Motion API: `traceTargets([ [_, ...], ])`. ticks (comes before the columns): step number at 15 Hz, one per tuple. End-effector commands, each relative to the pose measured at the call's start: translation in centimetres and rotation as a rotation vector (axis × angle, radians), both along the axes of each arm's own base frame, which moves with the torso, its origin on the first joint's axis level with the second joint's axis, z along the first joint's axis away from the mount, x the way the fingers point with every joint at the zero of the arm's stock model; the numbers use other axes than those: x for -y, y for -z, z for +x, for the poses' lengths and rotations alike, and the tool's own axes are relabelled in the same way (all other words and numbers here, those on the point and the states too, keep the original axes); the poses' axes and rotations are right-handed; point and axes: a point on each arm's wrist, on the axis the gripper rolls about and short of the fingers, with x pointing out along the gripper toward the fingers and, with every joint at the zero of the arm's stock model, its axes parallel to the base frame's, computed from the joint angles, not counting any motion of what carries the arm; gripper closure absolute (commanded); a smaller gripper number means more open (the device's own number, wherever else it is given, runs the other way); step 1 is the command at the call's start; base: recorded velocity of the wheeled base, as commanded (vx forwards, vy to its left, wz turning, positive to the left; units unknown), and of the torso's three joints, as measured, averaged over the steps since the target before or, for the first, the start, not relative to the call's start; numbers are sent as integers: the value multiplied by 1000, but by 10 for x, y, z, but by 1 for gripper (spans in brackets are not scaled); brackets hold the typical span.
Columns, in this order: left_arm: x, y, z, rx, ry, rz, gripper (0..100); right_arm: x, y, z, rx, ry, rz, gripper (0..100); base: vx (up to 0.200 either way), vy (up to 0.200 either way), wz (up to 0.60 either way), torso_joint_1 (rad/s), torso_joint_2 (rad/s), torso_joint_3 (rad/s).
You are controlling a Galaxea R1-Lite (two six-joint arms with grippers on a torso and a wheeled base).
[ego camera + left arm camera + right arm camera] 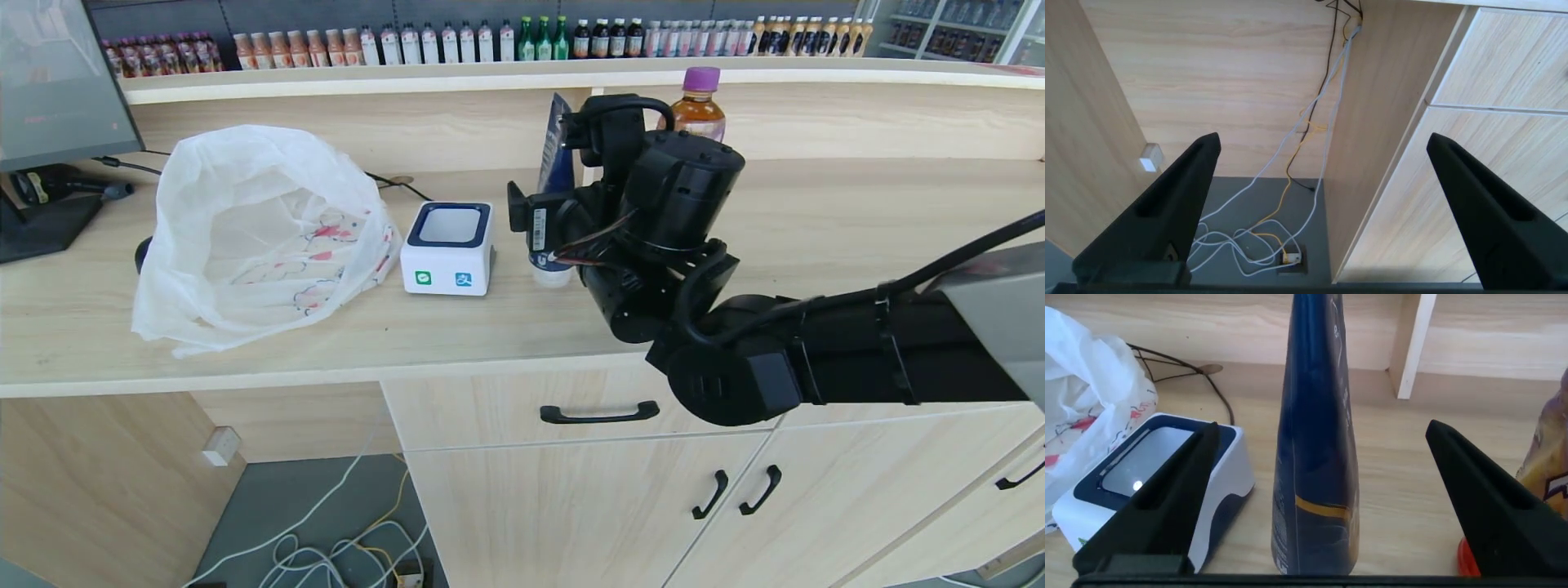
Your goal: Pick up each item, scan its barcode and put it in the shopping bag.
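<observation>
the right gripper (1323,433) is wide open and holds nothing. in the right wrist view its two fingers stand either side of an upright blue tube (1315,474), apart from it. in the head view the right arm (816,359) hides the middle of that tube on the counter (816,220). a white scanner (449,245) sits just beside the tube, and a white bag (253,229) lies open past it. a purple-capped bottle (698,106) stands behind. the left gripper (1323,155), also wide open and empty, hangs below the counter over floor cables (1274,237).
</observation>
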Motion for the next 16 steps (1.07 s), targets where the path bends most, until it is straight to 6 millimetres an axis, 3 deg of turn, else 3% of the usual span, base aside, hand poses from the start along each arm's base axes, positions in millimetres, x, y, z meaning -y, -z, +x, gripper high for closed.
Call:
traceTargets([
  [1,0,0,0,0,-1,0,0,0,0,9,-3,14,-3,0,0,0,0,0,0,0],
  [5,0,0,0,0,-1,0,0,1,-4,26,-4,32,3,0,0,0,0,0,0,0],
  [16,0,0,0,0,-1,0,0,1,10,37,-23,25,-16,0,0,0,0,0,0,0],
])
